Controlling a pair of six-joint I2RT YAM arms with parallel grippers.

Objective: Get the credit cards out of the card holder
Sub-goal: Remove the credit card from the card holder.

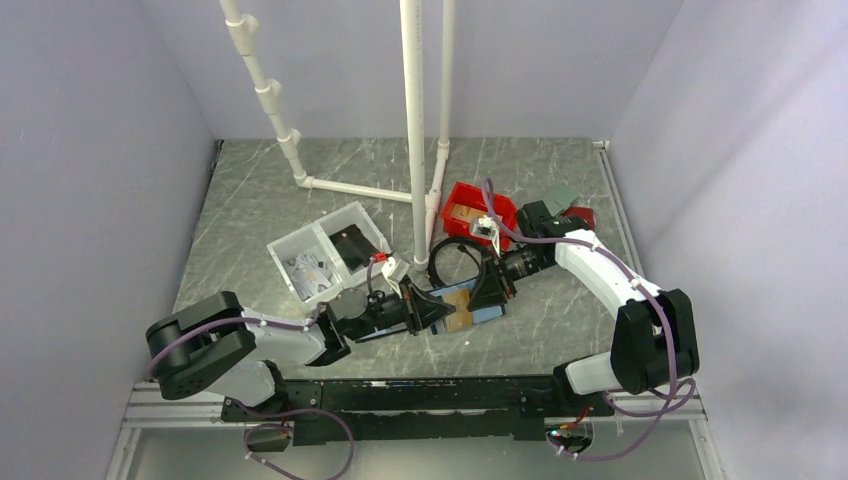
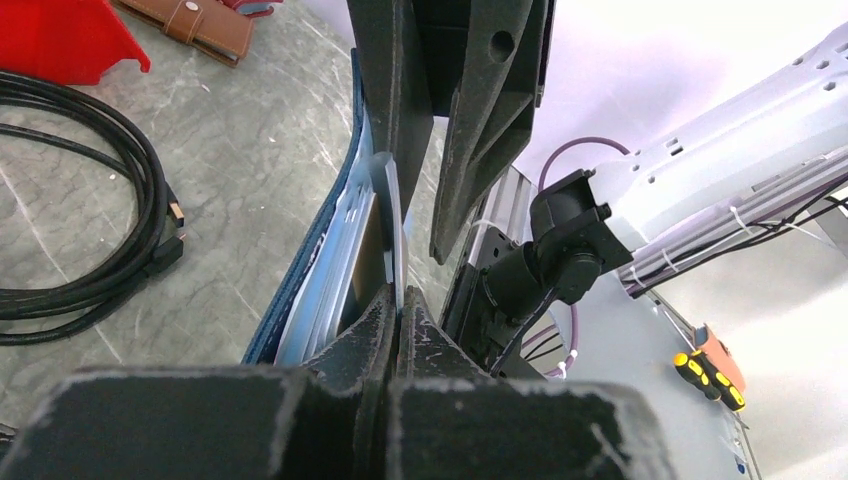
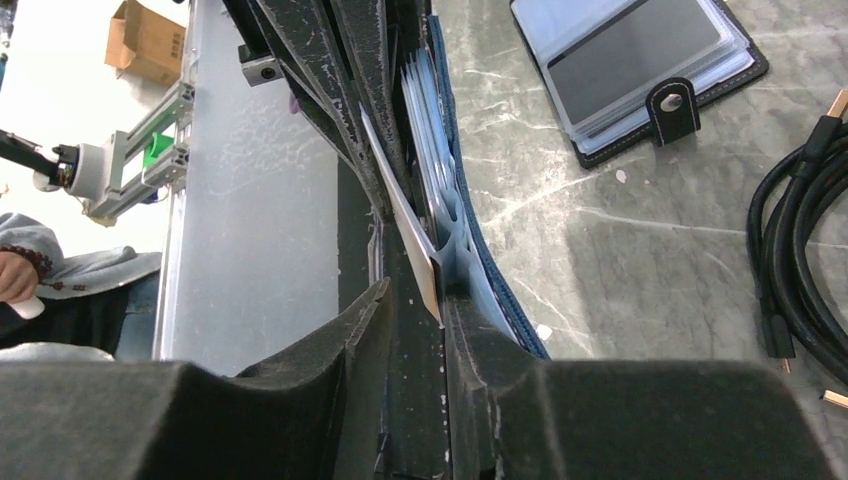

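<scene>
Both sets meet at the card holder [image 2: 330, 270] — left jaws clamped on its edge, right jaws part-open astride one credit card [image 3: 405, 225].

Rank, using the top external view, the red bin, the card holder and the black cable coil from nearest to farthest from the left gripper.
1. card holder: right at the fingertips of the left gripper, pinched there.
2. black cable coil: just beyond the holder, toward the back of the table.
3. red bin: farther back still, off to the right.
</scene>
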